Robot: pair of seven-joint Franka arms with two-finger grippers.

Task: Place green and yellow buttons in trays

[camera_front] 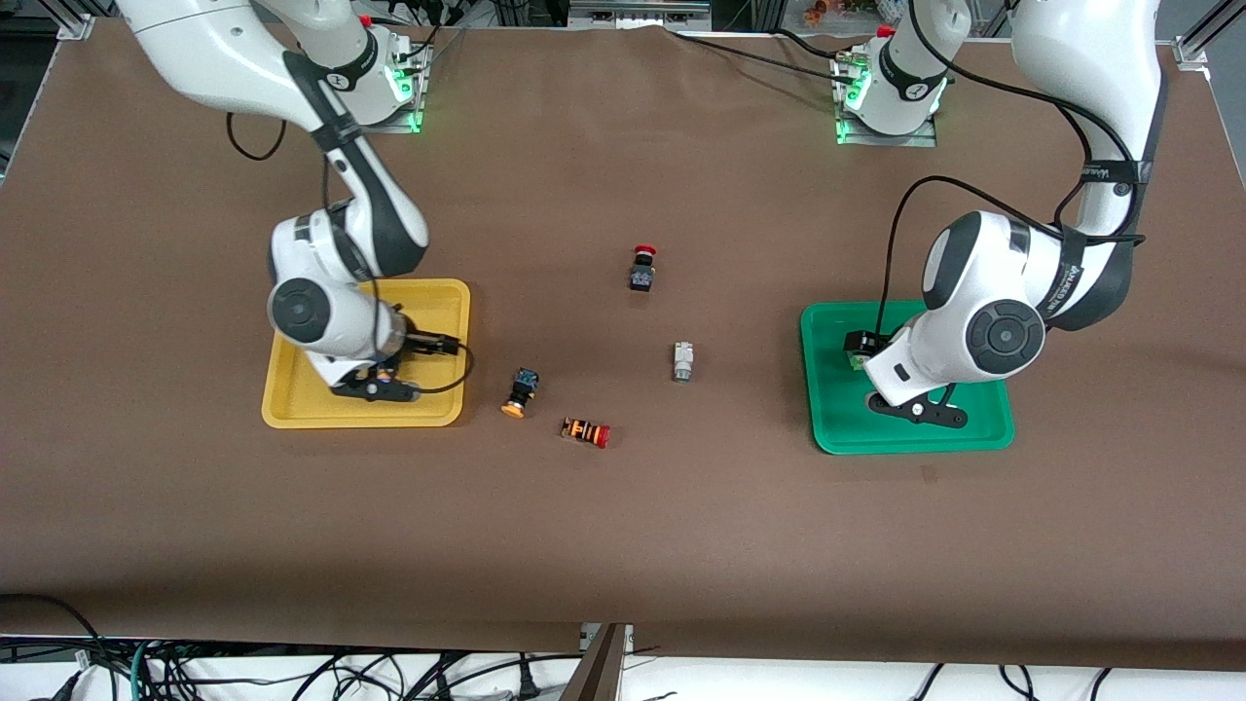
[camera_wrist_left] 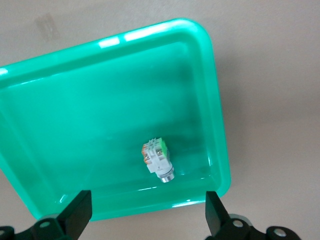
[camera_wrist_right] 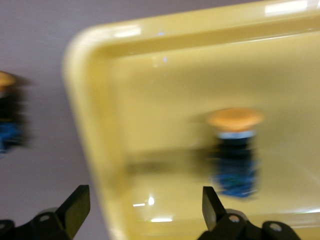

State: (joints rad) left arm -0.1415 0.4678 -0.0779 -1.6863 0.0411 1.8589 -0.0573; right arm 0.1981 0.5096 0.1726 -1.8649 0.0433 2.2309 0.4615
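The yellow tray (camera_front: 433,304) lies toward the right arm's end of the table, the green tray (camera_front: 839,428) toward the left arm's end. My right gripper (camera_front: 382,387) is open and empty over the yellow tray (camera_wrist_right: 165,100), beside a yellow-capped button (camera_wrist_right: 236,150) lying in it. My left gripper (camera_front: 917,409) is open and empty over the green tray (camera_wrist_left: 75,125), where a grey green-ended button (camera_wrist_left: 158,160) lies. A second yellow-capped button (camera_front: 519,392) and a second grey button (camera_front: 683,361) lie on the table between the trays.
A black switch with a red cap (camera_front: 641,268) stands farther from the front camera than the grey button. An orange-striped switch with a red cap (camera_front: 586,431) lies nearest the front camera, beside the yellow-capped button.
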